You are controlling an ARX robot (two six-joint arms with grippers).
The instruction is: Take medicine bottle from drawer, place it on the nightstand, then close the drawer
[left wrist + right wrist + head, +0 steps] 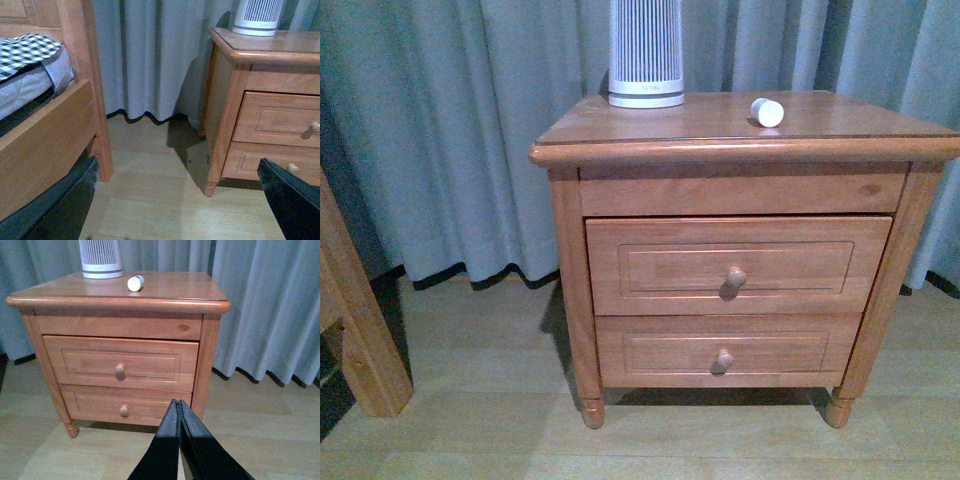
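1. The bottle point(767, 111) lies on its side on the nightstand point(650, 150) top, at about 3 o'clock from the ribbed white cylinder point(645, 52) and well apart from it, its white cap end facing the camera.
2. The upper drawer point(735, 264) sits nearly flush with the cabinet face; in the front view a thin dark gap shows along its top edge, so I judge that only a last check on the closing may be left.
3. The right gripper point(178, 405) is clenched with its fingers pressed together and holds nothing; it hangs clear of the cabinet, at about 4 o'clock from the middle of the lower drawer point(125, 407) in the right wrist view.
4. The left gripper point(175, 200) is spread wide and empty, one finger at each lower corner of its view, well off to the cabinet's left side near the bed frame point(60, 125).
5. To finish well, I would press the clenched right gripper flat against the drawer panel beside the knob point(735, 277), pushing straight in, slowly, so the cabinet does not jolt and roll the bottle.
6. Count: one bottle, one ribbed cylinder, two drawers, two knobs, two grippers.
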